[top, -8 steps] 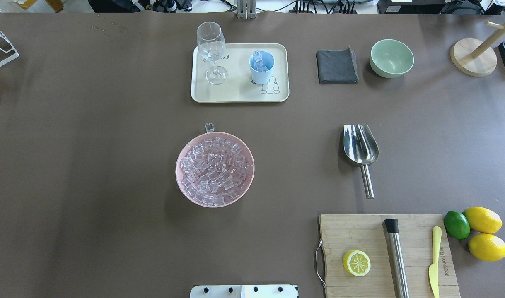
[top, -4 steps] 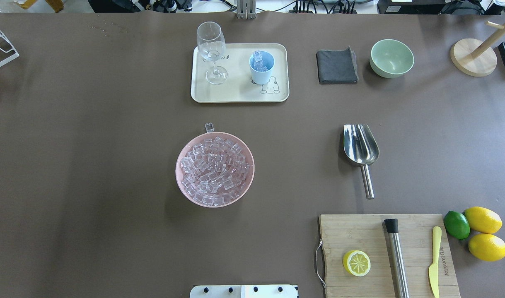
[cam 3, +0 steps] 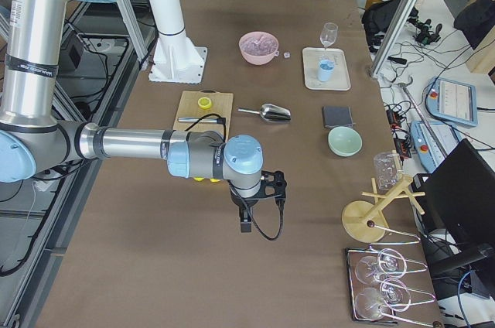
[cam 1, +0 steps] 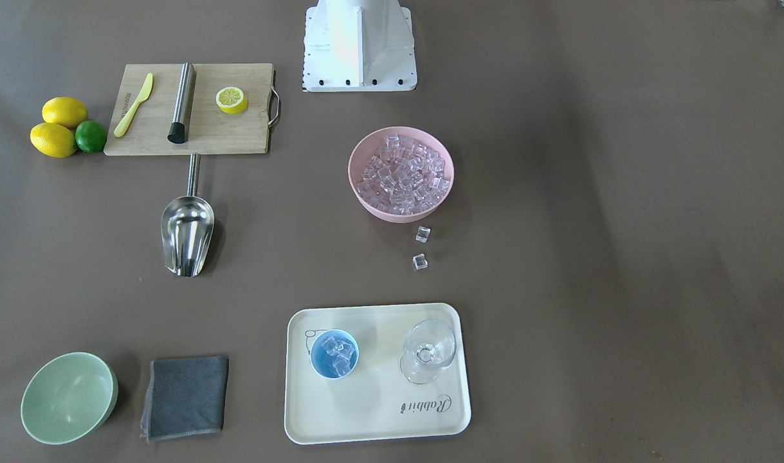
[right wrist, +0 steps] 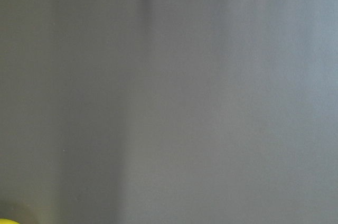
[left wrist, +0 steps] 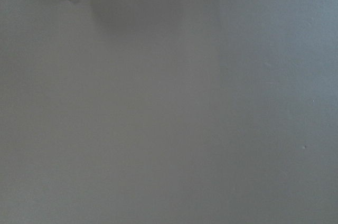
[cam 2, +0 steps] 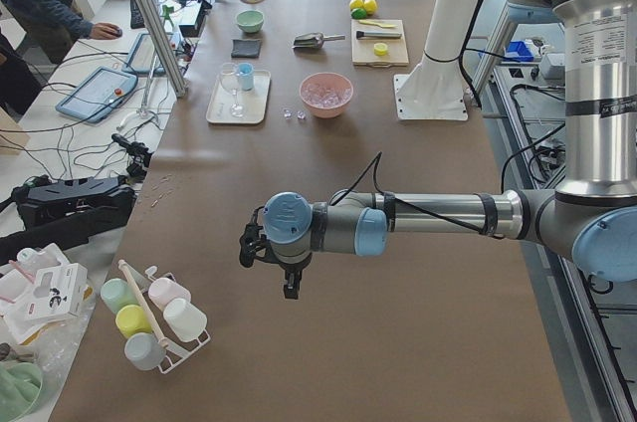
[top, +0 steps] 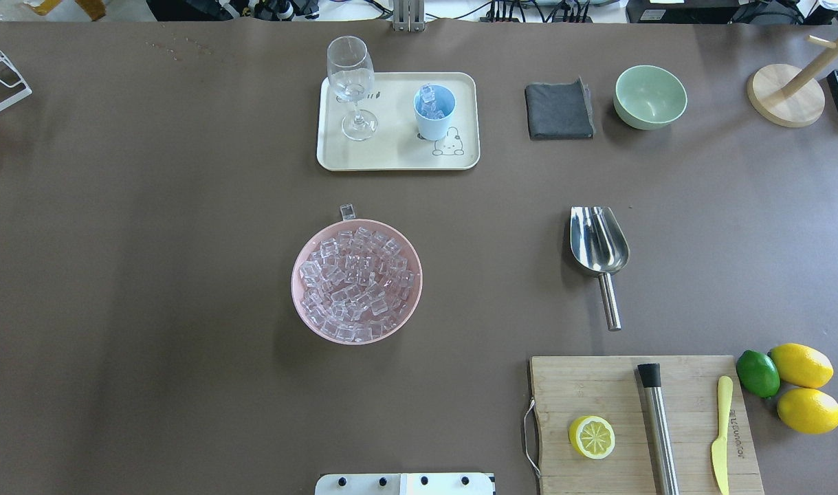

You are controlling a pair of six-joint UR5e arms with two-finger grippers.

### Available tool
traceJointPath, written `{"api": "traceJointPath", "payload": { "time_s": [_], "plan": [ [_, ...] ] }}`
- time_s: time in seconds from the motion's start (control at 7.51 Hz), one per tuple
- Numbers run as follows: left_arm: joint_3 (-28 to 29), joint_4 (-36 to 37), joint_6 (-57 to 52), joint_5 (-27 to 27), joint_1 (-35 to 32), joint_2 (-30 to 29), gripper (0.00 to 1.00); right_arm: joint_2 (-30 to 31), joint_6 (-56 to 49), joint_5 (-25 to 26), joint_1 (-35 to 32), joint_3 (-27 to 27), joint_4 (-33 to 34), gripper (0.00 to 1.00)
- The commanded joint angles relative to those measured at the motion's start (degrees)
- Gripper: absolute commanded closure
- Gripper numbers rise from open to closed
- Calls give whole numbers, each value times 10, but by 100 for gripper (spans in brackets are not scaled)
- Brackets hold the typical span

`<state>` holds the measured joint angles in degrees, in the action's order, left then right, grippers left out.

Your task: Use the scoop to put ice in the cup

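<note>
The steel scoop (top: 599, 240) lies empty on the table, its handle toward the cutting board; it also shows in the front view (cam 1: 187, 235). The light-blue cup (top: 434, 113) stands on the cream tray (top: 398, 158) with a few ice cubes in it (cam 1: 334, 354). A pink bowl (top: 298, 302) is full of ice (top: 357, 282). Two loose cubes (cam 1: 422, 234) lie on the table between bowl and tray. The left gripper (cam 2: 290, 288) hangs over bare table far from these things, as does the right gripper (cam 3: 246, 223). I cannot tell whether either is open or shut.
A wine glass (top: 350, 82) stands on the tray beside the cup. A grey cloth (top: 559, 110) and a green bowl (top: 649, 96) lie to the right. A cutting board (top: 597, 385) holds a lemon half, a steel cylinder and a knife. Lemons (top: 801, 364) sit beside it.
</note>
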<state>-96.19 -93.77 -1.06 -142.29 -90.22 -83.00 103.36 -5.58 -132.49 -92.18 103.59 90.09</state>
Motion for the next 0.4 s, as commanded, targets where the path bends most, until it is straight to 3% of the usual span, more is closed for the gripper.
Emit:
{"api": "traceJointPath", "payload": {
  "time_s": [0.0,0.27],
  "plan": [
    [2,0,0,1,1,2,2,1,0,0,-1,-1,0,0],
    [-3,-5,0,0,29,-1,2,3,-1,0,-2,-1,0,0]
  ]
}}
